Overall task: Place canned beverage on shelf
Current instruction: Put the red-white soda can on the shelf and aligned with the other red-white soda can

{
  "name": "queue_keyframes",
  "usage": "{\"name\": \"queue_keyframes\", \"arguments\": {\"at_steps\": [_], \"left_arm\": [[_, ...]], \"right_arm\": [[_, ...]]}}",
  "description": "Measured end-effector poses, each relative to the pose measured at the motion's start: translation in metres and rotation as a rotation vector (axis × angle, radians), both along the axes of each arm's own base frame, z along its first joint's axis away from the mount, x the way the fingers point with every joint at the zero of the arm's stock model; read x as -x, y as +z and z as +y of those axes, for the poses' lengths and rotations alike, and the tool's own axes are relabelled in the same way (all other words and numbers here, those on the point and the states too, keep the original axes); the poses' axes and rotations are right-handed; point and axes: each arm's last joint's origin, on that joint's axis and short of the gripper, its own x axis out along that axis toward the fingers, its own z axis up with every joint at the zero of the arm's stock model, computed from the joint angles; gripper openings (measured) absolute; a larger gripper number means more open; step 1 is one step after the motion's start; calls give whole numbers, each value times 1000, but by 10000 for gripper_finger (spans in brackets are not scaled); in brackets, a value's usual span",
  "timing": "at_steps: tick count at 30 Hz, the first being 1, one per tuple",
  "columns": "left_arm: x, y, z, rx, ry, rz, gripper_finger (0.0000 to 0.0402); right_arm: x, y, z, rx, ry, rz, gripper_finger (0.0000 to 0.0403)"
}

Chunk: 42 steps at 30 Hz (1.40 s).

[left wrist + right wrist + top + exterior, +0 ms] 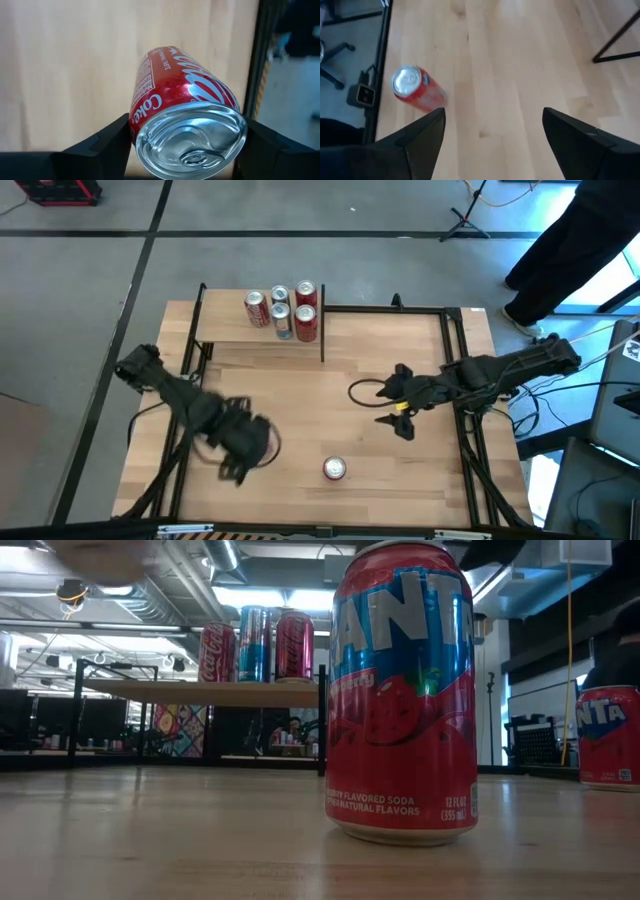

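My left gripper [240,452] hangs over the table's near left part, shut on a red Coke can [185,100]; in the high view the gripper hides this can. The shelf [225,332], a light-wood board on black uprights, stands at the far left with several cans [283,310] upright on it. A red and blue Fanta can [334,469] stands upright on the tabletop near the front edge. My right gripper [397,418] hovers open over the table's right half, with nothing between its fingers [427,135]. My left gripper pinches the Coke can between its two fingers, one on each side of the can's wall just below the top rim [136,125]. The fingers come from above, pointing down along the can. The can hangs clear of the table, silver top up, somewhat tilted.
In the low view the Fanta can [405,690] stands close to the camera and a second Fanta can [608,735] stands at the right edge. Black frame rails [470,395] run along the table's sides. Bare wood lies between the shelf and the near can.
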Motion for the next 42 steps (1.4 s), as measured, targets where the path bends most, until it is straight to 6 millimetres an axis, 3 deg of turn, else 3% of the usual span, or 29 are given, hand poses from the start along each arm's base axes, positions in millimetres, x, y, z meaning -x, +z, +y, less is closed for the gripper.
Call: {"name": "queue_keyframes", "arguments": {"at_steps": [10,15,19,28,34,39,42], "left_arm": [[-32,42,93,-39,148,-180,267],[-35,48,135,-91,198,-204,267],[-24,57,159,-98,212,-228,267],[13,73,197,-199,192,-275,267],[36,57,210,-154,181,-216,267],[53,39,206,-62,178,-173,267],[52,24,201,-13,182,-115,267]], "right_arm": [[42,14,-14,77,58,42,321],[56,18,-20,116,44,42,321],[63,19,-23,139,27,51,321],[64,20,-26,197,-62,42,321],[63,21,-30,241,-174,9,321],[54,25,-38,231,-253,-52,321],[39,26,-46,235,-255,-96,321]]}}
